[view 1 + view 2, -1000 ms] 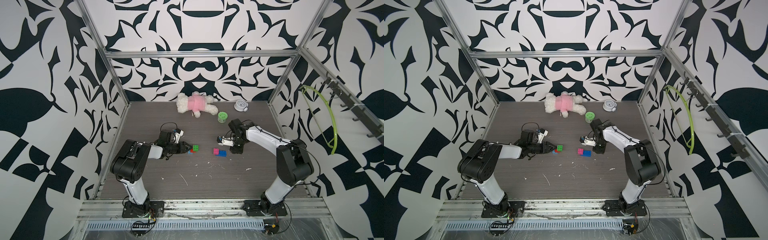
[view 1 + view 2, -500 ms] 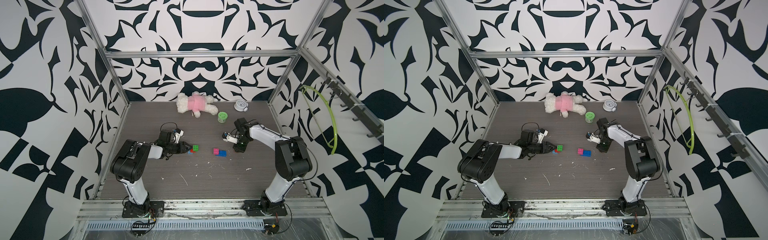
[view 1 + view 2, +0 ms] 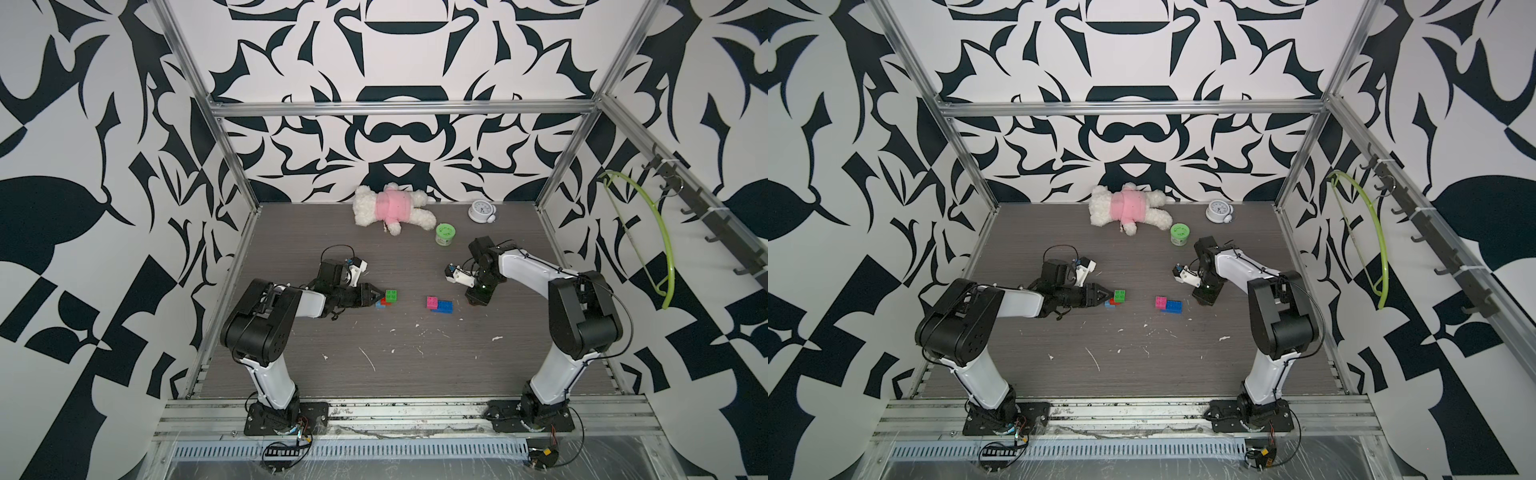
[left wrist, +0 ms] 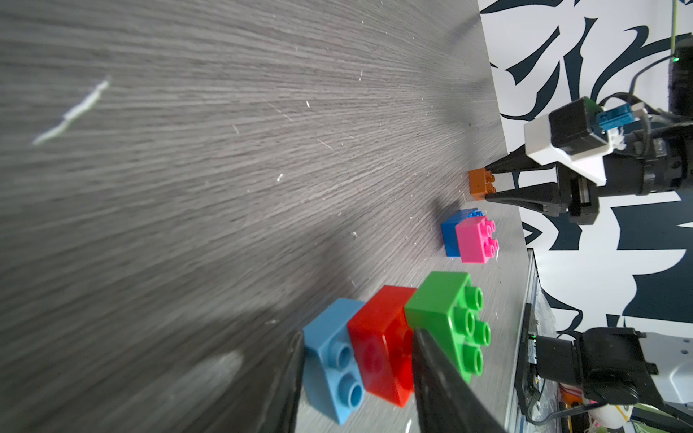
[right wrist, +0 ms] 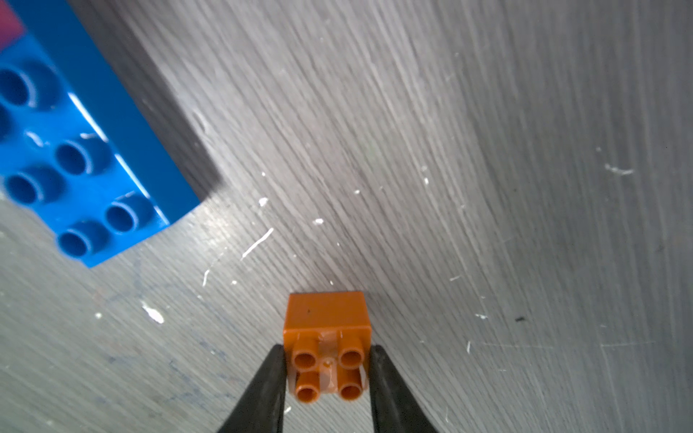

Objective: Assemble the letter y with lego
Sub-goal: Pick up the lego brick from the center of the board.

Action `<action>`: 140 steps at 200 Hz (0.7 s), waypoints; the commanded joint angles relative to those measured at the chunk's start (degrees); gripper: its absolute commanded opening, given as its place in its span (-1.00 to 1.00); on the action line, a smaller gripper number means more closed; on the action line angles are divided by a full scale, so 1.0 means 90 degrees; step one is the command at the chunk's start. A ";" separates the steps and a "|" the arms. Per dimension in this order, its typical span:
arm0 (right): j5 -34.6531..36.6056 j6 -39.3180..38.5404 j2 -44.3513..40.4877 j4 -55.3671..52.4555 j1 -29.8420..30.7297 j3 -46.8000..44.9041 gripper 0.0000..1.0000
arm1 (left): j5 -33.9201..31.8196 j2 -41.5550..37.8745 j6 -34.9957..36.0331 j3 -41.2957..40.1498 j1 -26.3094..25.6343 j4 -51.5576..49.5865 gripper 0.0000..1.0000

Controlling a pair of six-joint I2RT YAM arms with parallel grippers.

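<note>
Grey scuffed tabletop [image 3: 415,374]; left gripper [image 3: 378,296] clamped the three-brick stack [image 4: 378,348]. Right gripper [image 5: 328,352] pinched the orange brick [image 5: 326,315] between its very tips: a shallow hold, liable to twist out on lifting.

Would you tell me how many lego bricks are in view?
6. Light blue, red and green form a row held in the left gripper's jaws; pink sits on dark blue between them; orange is between the right gripper's jaws. None looks hidden.

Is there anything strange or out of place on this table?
Nothing looks broken. White flecks litter the table toward the front, like scrapes or crumbs. A plush toy lies toppled by the back wall, near a clock and tub, all unrelated to building.
</note>
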 commanded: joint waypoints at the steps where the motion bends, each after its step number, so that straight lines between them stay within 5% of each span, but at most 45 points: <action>1: -0.0098 0.0081 0.0060 -0.0026 -0.0019 0.0083 -0.22 | -0.0614 0.0356 0.0196 -0.0187 0.0026 -0.1050 -0.03; 140: -0.0195 0.0106 -0.0180 -0.0004 -0.0027 0.0088 -0.14 | -0.0612 0.0367 0.0198 -0.0179 0.0026 -0.1052 -0.03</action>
